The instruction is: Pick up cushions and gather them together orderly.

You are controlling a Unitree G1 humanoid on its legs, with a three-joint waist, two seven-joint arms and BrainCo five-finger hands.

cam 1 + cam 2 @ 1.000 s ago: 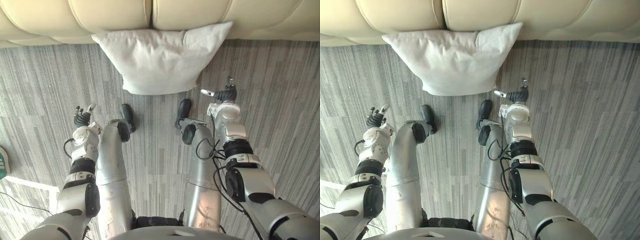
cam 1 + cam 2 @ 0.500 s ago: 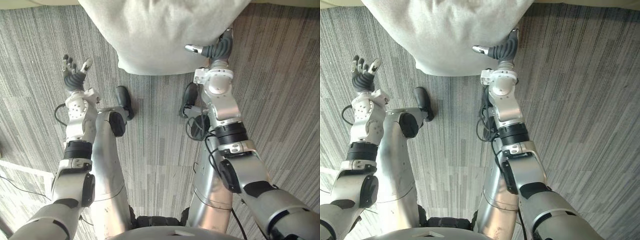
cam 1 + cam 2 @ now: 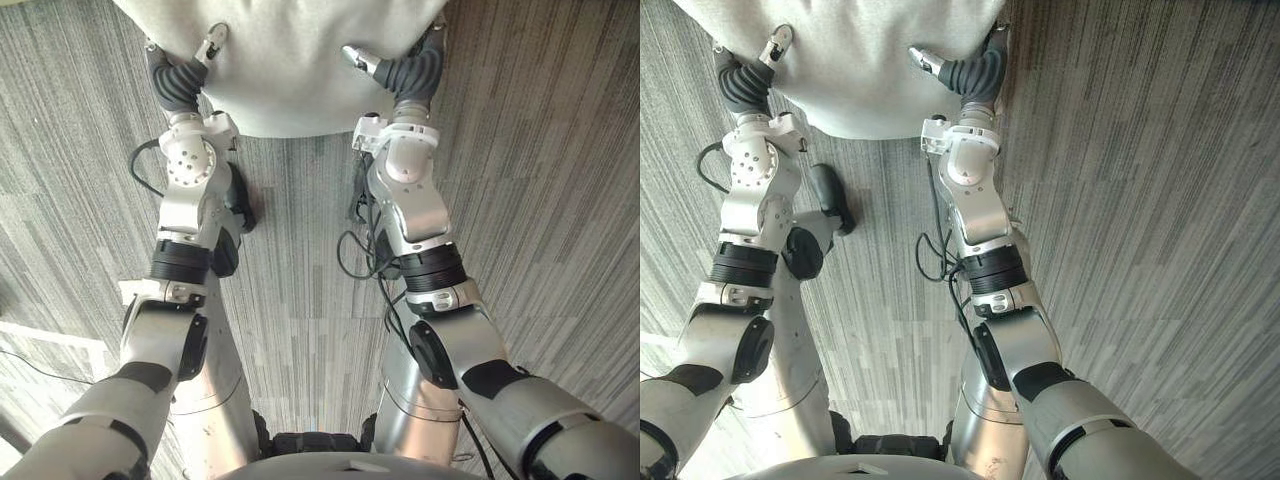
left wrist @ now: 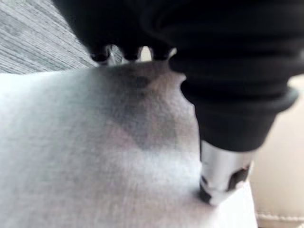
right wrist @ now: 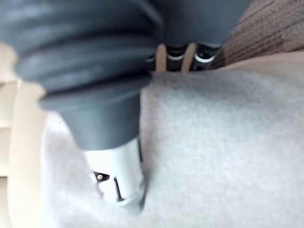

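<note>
Left hand (image 3: 178, 80) arrived (right hand (image 3: 410, 72) opposite), cushion (image 3: 285, 70) edges

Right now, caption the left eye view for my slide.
Left hand and right hand touch the white cushion at opposite sides, over grey carpet.

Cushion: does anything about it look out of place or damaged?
The cushion lies on the carpet beside the sofa, not on it, so it looks out of place. The left robot hand and right robot hand are at its two sides. No tear or stain shows.

Cushion (image 3: 285, 80) top beyond the view's edge
</note>
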